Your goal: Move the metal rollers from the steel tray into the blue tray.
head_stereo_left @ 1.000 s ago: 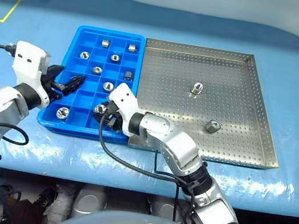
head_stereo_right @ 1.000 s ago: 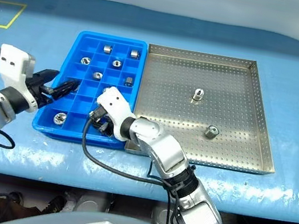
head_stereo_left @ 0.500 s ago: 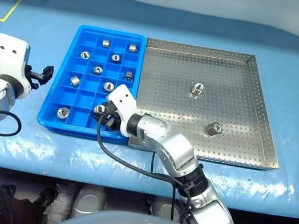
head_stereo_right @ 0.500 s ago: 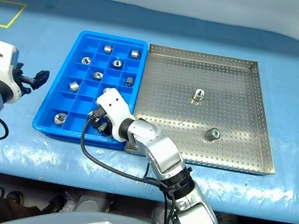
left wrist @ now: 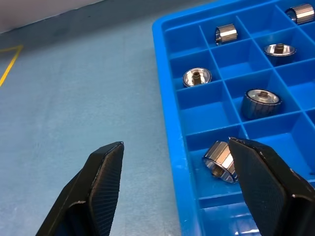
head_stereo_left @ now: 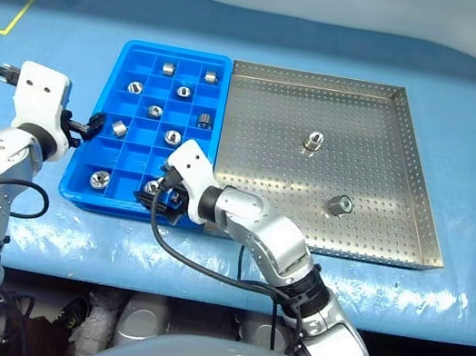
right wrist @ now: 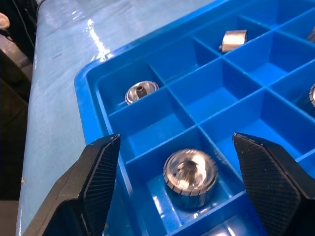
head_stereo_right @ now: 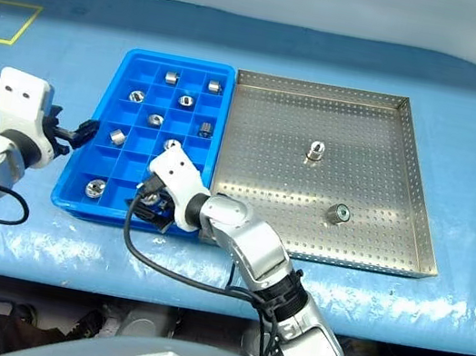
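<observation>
Two small shiny metal rollers (head_stereo_left: 315,141) (head_stereo_left: 338,203) sit on the perforated steel tray (head_stereo_left: 413,126); others fill compartments of the blue gridded plastic tray (head_stereo_left: 107,81). The right tool (right wrist: 177,196) gapes wide over one; the left tool (left wrist: 177,191) stands wide at the blue tray's rim.

The rollers (right wrist: 190,176) are polished metal, bright and mirror-like; the blue tray (head_stereo_left: 107,81) is smooth, glossy plastic; the steel tray (head_stereo_left: 392,141) is dull grey perforated metal; the table cover (head_stereo_left: 79,30) is blue sheeting with a wet-looking sheen; the gripper fingers (right wrist: 96,184) are matt black, finely ribbed.
</observation>
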Tool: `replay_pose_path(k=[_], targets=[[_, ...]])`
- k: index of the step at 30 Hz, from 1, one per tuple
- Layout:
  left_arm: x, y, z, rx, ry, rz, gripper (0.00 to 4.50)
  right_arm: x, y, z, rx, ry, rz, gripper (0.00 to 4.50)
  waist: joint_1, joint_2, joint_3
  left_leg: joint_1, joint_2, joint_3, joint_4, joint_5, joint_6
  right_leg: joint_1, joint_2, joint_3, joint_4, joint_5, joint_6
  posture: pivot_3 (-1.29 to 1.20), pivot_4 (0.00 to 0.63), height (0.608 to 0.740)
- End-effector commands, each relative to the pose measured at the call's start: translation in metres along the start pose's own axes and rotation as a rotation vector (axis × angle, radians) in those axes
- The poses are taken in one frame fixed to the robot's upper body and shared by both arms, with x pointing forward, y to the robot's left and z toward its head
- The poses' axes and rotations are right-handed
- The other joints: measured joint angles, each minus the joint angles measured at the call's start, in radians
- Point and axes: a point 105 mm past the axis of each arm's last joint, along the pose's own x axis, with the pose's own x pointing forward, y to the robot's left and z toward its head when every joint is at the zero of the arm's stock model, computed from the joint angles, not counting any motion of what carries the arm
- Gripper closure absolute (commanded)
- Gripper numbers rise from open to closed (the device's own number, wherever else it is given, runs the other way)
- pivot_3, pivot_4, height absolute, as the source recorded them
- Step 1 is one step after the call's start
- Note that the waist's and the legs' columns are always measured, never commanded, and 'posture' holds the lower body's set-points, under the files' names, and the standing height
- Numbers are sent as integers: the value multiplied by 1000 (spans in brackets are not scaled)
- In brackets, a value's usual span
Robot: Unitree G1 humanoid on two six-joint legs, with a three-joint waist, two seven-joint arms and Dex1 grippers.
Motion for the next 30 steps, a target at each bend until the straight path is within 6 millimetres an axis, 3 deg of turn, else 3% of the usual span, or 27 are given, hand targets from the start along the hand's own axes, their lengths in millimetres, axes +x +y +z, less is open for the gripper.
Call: replay_pose_path(k=[1, 5, 8, 10, 12, 15, 18, 23, 25, 30], targets=[[4, -19, 16, -3, -86, -78, 811, -17, -6, 40, -76, -159, -65, 829, 1, 0, 0, 0, 0, 0, 0, 0, 0, 0, 0, 0, 0, 0, 0, 24, 150, 740], [3, -82, 38, -94, -234, -404, 811, -61, -41, 69, -178, -260, -295, 829, 12, -1, -1, -1, -2, -1, 1, 1, -2, 1, -2, -1, 0, 0, 0, -1, 150, 740], [0, -141, 52, -96, -310, -678, 811, -109, -75, 79, -199, -300, -551, 829, 13, -1, -1, -2, -4, -1, 1, 1, -2, 1, -4, -1, -2, 1, 1, -37, 150, 740], [-5, -184, 58, -72, -327, -867, 811, -147, -102, 70, -277, -212, -779, 829, 17, 0, -1, -3, -4, -1, 1, 1, -2, 2, -4, -1, -3, 1, 1, -63, 150, 740], [-3, -210, 62, -57, -331, -958, 811, -173, -119, 60, -309, -133, -924, 829, 6, 0, -1, -3, -5, -1, 2, 1, -2, 2, -4, -1, -3, 1, 1, -100, 150, 740], [29, -246, 77, -63, -330, -909, 811, -211, -133, 42, -295, -48, -1098, 829, -11, 1, -2, -3, -5, 0, 2, 1, -1, 2, -4, 0, -3, 1, 1, -146, 150, 740], [63, -269, 82, -70, -292, -777, 811, -222, -131, 36, -279, -36, -1147, 829, -39, 2, -3, -2, -5, 2, 4, 0, 1, 2, -3, 2, -3, 1, 2, -195, 150, 740], [83, -308, 70, 65, -235, -770, 811, -231, -125, 31, -238, -50, -1194, 829, -99, 4, -4, -2, -5, 5, 4, -3, 5, 2, -2, 5, -3, -1, 5, -264, 150, 740], [93, -313, 63, 158, -209, -716, 811, -236, -124, 28, -227, -50, -1215, 829, -116, 4, -4, -2, -5, 5, 4, -3, 6, 2, -2, 5, -3, -3, 7, -279, 150, 740], [109, -306, 67, 192, -214, -585, 811, -249, -121, 23, -201, -48, -1263, 829, -147, 4, -3, -3, -6, 5, 6, -3, 6, 2, -3, 6, -3, -4, 10, -307, 150, 740]])
